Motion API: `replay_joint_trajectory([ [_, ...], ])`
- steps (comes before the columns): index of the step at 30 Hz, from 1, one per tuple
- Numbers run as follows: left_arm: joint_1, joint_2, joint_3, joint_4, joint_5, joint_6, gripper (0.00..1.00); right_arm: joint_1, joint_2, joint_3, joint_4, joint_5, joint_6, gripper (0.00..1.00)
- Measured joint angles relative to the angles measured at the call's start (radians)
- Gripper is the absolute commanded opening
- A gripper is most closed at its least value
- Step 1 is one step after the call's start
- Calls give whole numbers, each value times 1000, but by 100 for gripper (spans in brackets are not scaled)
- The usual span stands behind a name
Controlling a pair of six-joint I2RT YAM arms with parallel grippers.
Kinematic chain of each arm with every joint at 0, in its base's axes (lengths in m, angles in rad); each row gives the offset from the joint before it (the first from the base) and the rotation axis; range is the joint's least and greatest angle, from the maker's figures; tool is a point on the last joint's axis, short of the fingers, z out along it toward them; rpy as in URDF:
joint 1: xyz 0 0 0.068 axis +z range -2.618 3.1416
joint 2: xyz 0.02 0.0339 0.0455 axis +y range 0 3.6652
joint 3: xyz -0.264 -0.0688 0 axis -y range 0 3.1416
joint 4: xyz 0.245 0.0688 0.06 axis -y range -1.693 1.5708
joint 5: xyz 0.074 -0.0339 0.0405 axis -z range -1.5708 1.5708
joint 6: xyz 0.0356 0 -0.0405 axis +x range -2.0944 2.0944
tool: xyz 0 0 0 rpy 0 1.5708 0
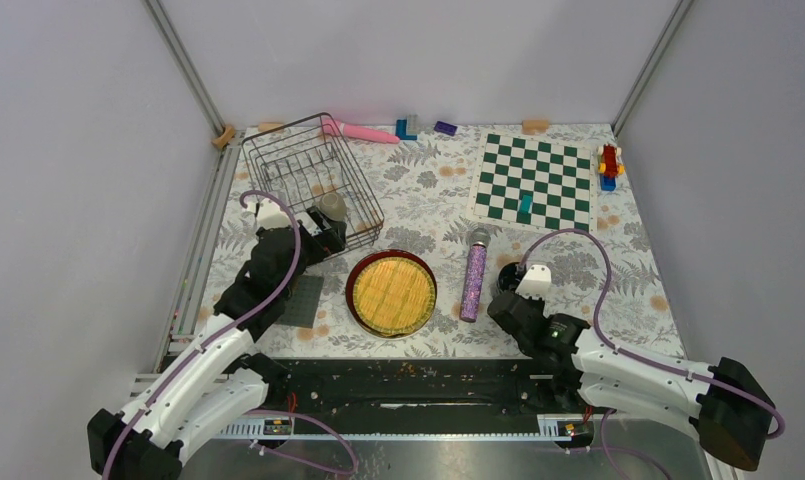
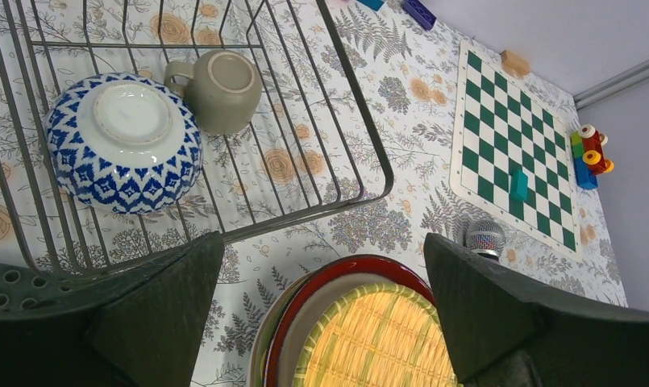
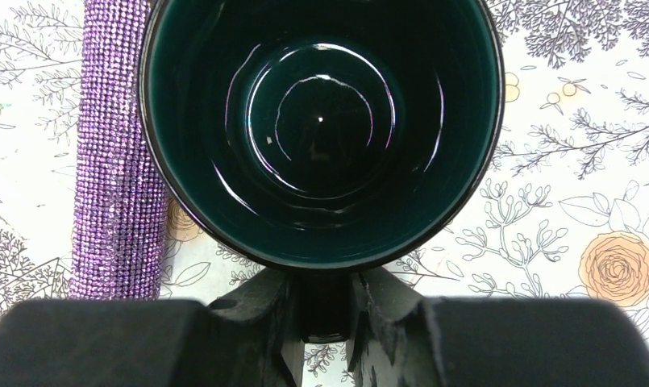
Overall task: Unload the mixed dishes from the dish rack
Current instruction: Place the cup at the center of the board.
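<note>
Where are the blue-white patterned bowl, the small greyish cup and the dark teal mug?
blue-white patterned bowl (image 2: 126,121), left wrist view, upturned white base.
small greyish cup (image 2: 230,81), left wrist view, round end face.
dark teal mug (image 3: 321,121), right wrist view, inner bottom.

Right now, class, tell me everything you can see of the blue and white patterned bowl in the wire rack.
The blue and white patterned ceramic-looking bowl sits upside down, so its plain white base and raised foot ring face up. Blue diamond and zigzag bands cover its glossy outer wall; no chips show. It rests on the floor wires of the dark metal wire dish rack. The small greyish cup is right beside it, handle towards the bowl; whether they touch is unclear.
</note>
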Motion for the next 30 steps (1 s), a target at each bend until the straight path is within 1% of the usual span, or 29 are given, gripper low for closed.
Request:
replay_joint_trajectory([
  [3, 0, 3, 0, 0, -4, 0, 99, 0, 21, 0, 6, -12, 1, 13],
  [5, 0, 11, 1, -7, -10, 0, 99, 0, 34, 0, 14, -16, 4, 20],
  [6, 0, 11, 1, -8, -10, 0, 99, 0, 34, 0, 15, -16, 4, 21],
  [10, 0, 20, 2, -16, -12, 1, 99, 0, 35, 0, 18, -17, 6, 35],
  [18, 0, 36, 19, -17, -19, 6, 99, 0, 2, 3, 38, -11, 14, 68],
  [19, 0, 38, 20, -17, -22, 7, 99, 0, -5, 3, 37, -11, 15, 73],
  [23, 0, 56, 29, -18, -32, 7, 99, 0, -31, 5, 27, -11, 23, 99],
  [26, 0, 83, 51, -19, -36, 9, 99, 0, -71, 6, 6, -4, 22, 100],
  [30, 5, 163, 119, -41, -59, 22, 99, 0, -150, 10, -26, 7, 22, 100],
])
